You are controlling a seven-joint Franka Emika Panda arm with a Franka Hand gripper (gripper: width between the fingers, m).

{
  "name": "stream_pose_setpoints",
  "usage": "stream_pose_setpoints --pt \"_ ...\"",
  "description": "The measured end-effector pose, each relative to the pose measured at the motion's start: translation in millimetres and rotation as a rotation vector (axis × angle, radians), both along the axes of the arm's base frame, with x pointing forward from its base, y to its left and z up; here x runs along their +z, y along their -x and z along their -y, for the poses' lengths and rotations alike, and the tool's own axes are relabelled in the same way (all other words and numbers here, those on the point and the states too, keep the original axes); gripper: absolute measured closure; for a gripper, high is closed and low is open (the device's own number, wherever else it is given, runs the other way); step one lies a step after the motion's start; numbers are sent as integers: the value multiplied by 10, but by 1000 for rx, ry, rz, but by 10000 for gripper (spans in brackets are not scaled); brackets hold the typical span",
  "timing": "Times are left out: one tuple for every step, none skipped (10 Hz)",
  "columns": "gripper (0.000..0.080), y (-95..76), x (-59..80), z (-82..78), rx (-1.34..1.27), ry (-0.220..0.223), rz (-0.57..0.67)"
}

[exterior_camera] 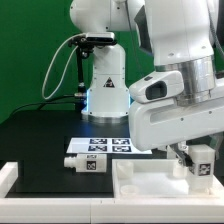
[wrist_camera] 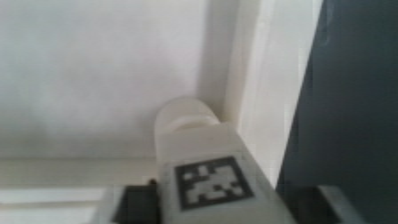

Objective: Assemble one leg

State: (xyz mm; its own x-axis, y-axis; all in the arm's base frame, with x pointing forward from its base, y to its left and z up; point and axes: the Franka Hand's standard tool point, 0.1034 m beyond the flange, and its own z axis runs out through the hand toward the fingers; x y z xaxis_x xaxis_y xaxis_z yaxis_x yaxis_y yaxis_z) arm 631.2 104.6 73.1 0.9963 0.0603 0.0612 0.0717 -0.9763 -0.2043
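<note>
fingers [wrist_camera: 196, 205] closing on leg [wrist_camera: 199, 150], one each side of its tagged end | leg tip close to the white tabletop's [exterior_camera: 150, 180] raised inner corner, near counter [exterior_camera: 40, 140] front-right corner | second leg [exterior_camera: 81, 162] beside marker board [exterior_camera: 105, 146], mid-counter | open dark counter toward the exterior view's left
</note>
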Motion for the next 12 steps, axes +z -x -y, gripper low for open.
stream_pose_setpoints --pt "508 -4 2 -1 -68 -3 -13" --pt "508 -13 -5 -3 -137 -4 -15" --pt "508 -25 -7 -8 -195 -5 -1" --pt "508 -29 -7 -17 -324 -10 -17" --pt "508 -38 -6 -22 -461 -15 -34" --pt "508 -38 -7 -33 -560 -17 -51" --pt "508 -27 -15 -60 -732 -23 -81" --pt "508 -2 -35 -118 -902 -28 -107" --pt "508 6 -43 -153 -1040 -41 -133" --pt "508 4 -46 -164 -1137 -66 -159" --pt "508 5 -48 -167 -1170 -78 -168" --pt "437 8 -53 -169 -1139 -75 -164"
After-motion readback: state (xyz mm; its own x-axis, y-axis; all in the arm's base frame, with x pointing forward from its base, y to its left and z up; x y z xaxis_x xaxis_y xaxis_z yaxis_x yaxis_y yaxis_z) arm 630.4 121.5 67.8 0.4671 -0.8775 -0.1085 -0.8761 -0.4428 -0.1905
